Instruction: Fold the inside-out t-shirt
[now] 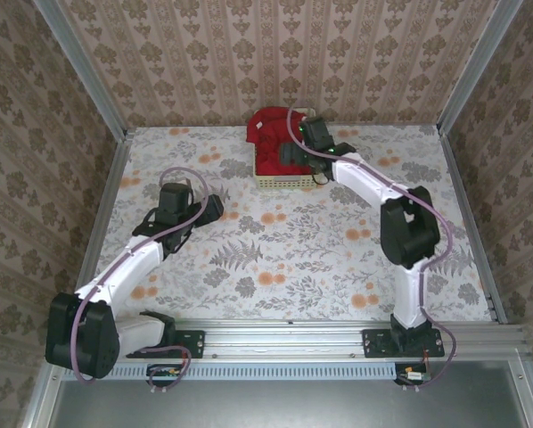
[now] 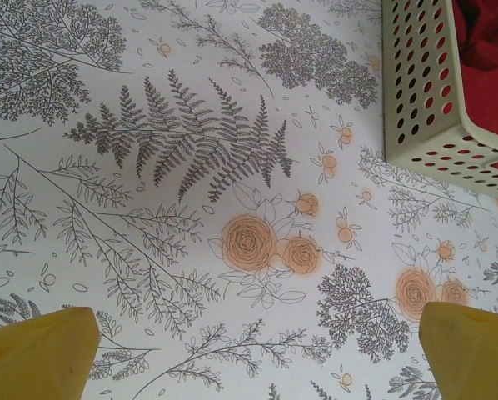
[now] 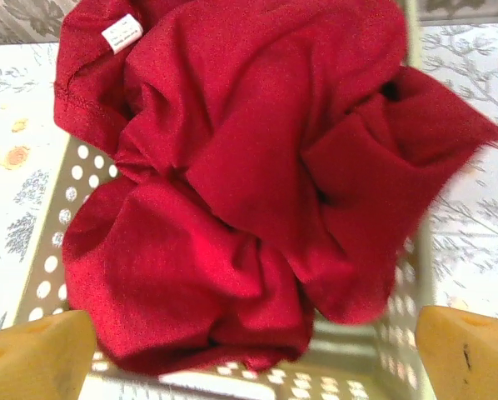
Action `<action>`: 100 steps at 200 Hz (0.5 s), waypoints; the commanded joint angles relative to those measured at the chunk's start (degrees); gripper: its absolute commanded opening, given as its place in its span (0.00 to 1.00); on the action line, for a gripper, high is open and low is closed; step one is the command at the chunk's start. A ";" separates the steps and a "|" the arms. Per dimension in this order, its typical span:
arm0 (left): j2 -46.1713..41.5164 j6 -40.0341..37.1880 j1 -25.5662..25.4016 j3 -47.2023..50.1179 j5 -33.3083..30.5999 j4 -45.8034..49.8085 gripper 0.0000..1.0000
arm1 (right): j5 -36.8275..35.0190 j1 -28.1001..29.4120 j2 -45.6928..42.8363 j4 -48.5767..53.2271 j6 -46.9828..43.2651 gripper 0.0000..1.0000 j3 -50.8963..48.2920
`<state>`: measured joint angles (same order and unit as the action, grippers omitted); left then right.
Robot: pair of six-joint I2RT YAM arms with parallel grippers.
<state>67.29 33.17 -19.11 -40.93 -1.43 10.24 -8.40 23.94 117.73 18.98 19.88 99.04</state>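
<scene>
The red t-shirt (image 3: 232, 167) lies bunched up in a pale perforated basket (image 1: 282, 183) at the back of the table, spilling over its far rim, a white label (image 3: 122, 32) showing near its hem. My right gripper (image 3: 253, 354) hangs open just above the basket, yellow fingertips (image 3: 32, 354) wide apart on either side of the crumpled cloth, nothing held. The shirt (image 1: 271, 134) sits under that arm's wrist. My left gripper (image 2: 261, 354) is open over the bare flowered table to the left of the basket (image 2: 436, 108), holding nothing.
The table is covered with a floral cloth (image 1: 275, 250). Patterned walls with metal rails (image 1: 106, 178) close in the left, back and right sides. Open table surface lies in front of the basket, between the two arms.
</scene>
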 commanded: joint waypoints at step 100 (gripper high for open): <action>-1.98 -2.73 -0.27 2.04 -0.06 -1.34 1.00 | -11.50 1.99 36.13 28.88 -1.51 1.00 49.52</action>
<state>66.89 31.92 -19.11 -39.24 -1.28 9.45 -16.38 25.56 148.90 37.69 17.93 140.00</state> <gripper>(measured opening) 0.998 0.999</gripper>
